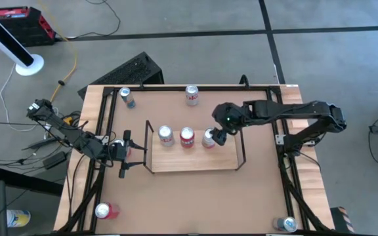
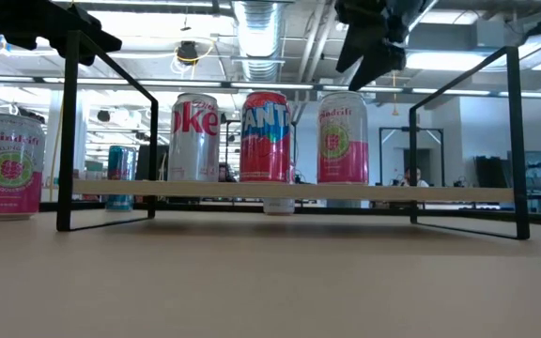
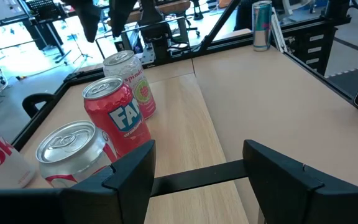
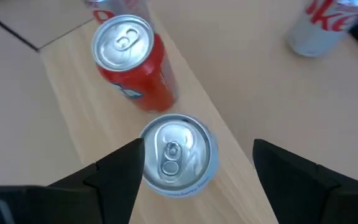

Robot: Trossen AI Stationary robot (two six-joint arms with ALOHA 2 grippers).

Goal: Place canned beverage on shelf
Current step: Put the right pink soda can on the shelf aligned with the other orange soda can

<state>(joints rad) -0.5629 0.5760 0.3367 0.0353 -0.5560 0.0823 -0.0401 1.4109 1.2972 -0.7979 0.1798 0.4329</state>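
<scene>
My right gripper (image 1: 216,136) hangs just above the pink-and-white can (image 2: 343,137), fingers spread wide to either side of its silver top and not gripping it; the can stands upright on its own on the shelf (image 1: 195,160). It has a white upper band, a green-and-pink round emblem and a solid pink lower half, with a plain silver lid and pull tab. It is the last in a row of three along the shelf's back edge: a silver-and-red cola can (image 2: 194,136) nearest my left side, a red can (image 2: 265,136) with white-and-blue lettering in the middle, then mine, toward the end nearest my right arm. The shelf is a pale wooden board with thin black wire frames rising at both short ends. My left gripper (image 1: 127,153) waits at the shelf's other short end, its fingers apart and holding nothing.
</scene>
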